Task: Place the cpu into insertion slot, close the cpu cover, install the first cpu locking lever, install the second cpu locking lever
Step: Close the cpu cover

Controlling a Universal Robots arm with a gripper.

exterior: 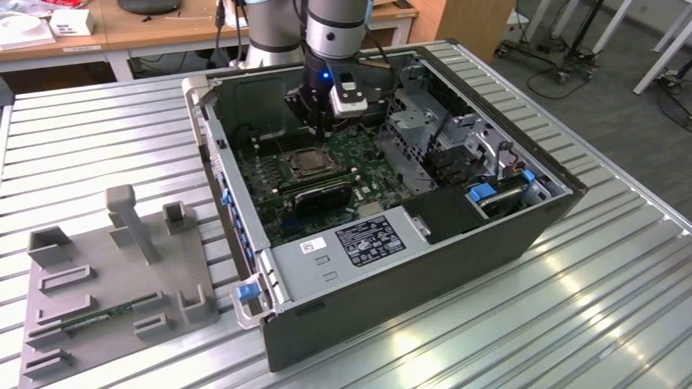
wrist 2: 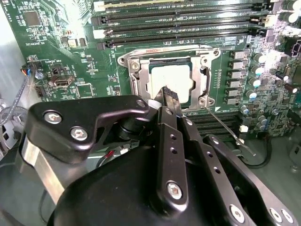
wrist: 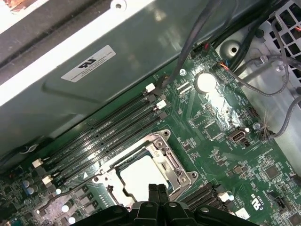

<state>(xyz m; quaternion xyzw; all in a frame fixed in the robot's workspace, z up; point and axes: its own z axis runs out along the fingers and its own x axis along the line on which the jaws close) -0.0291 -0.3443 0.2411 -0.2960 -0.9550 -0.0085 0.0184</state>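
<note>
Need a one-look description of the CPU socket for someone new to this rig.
Inside the open black computer case on the slatted table, look at the green motherboard. The insertion slot sits mid-board between banks of memory slots. It is the one square, silvery-rimmed part with a pale cpu face in its window; its neighbours are long, narrow and black.

A ribbed silvery metal table (exterior: pixel 605 324) carries an open dark-grey computer tower case (exterior: pixel 433 267) lying on its side, with a grey plastic slotted fixture tray (exterior: pixel 108 284) just beside it, at the exterior view's near left.
</note>
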